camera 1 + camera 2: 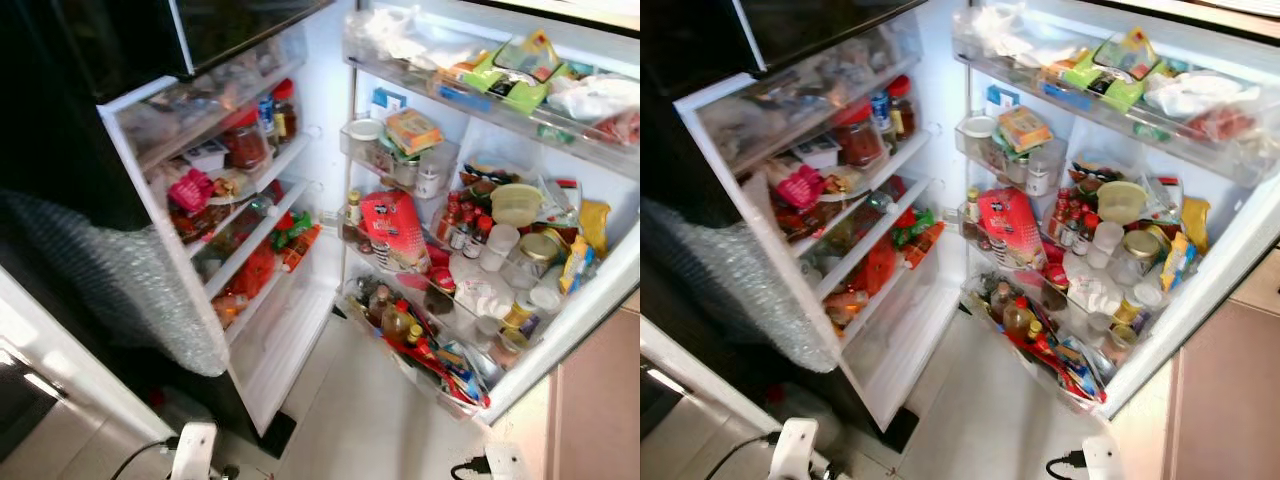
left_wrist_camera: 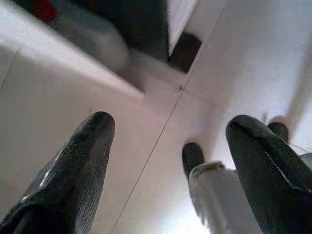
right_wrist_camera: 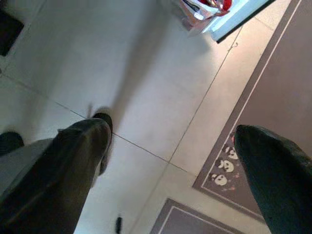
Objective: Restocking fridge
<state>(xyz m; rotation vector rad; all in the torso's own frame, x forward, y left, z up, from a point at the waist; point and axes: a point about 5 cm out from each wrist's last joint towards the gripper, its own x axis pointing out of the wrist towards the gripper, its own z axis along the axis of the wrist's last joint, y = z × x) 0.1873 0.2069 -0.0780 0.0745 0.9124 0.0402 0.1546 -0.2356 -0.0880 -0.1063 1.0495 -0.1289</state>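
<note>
A: Can you read anything in the fridge door (image 1: 560,330)?

B: No. The red bag (image 1: 393,228) has white lettering, but it is too blurred to make out.

A: The bottles and jars?

B: Labels show as colour patches only; no word or number is legible.

Your left gripper (image 2: 165,161) points down at pale tiled floor (image 2: 234,58), fingers (image 2: 83,165) spread wide, nothing between them. Grout line runs across tiles between fingers. Person's leg (image 2: 212,195) in grey trousers with dark shoe (image 2: 192,157) stands on floor beside one finger. White panel with dark gap beyond, blurred red spot at edge.
</note>
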